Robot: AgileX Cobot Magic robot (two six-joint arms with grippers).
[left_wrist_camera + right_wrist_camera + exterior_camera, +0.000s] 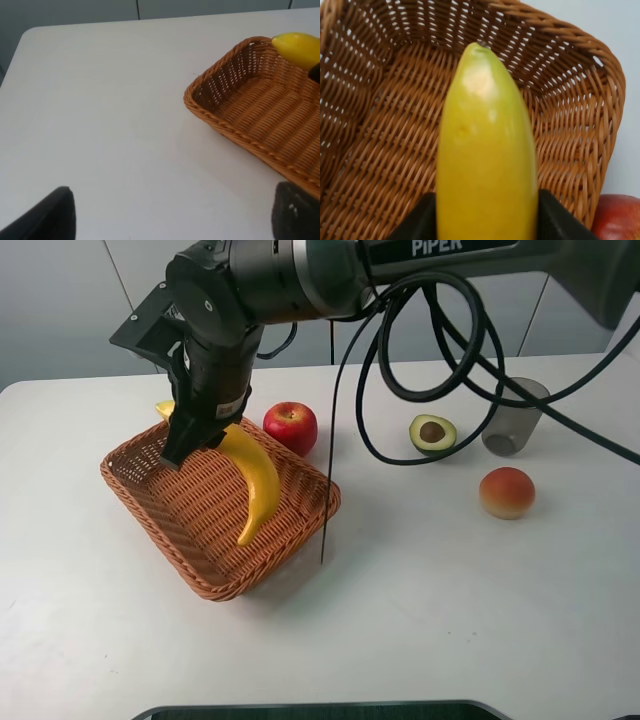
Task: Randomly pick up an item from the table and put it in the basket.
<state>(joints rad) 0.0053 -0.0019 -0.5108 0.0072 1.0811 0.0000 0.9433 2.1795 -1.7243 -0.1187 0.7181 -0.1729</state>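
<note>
So the right gripper (198, 440) has its jaws clamped on the banana (255, 480), angled down into the basket (215, 585). I'd lower it flat, then let go. The left gripper (171, 214) sits jaws apart over the tabletop (450, 590).

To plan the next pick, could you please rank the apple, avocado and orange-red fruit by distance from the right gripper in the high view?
From the right gripper, shut on the banana:
1. Apple, beside the basket.
2. Avocado, mid-table, right of the apple.
3. Orange-red fruit, farthest right.
</note>
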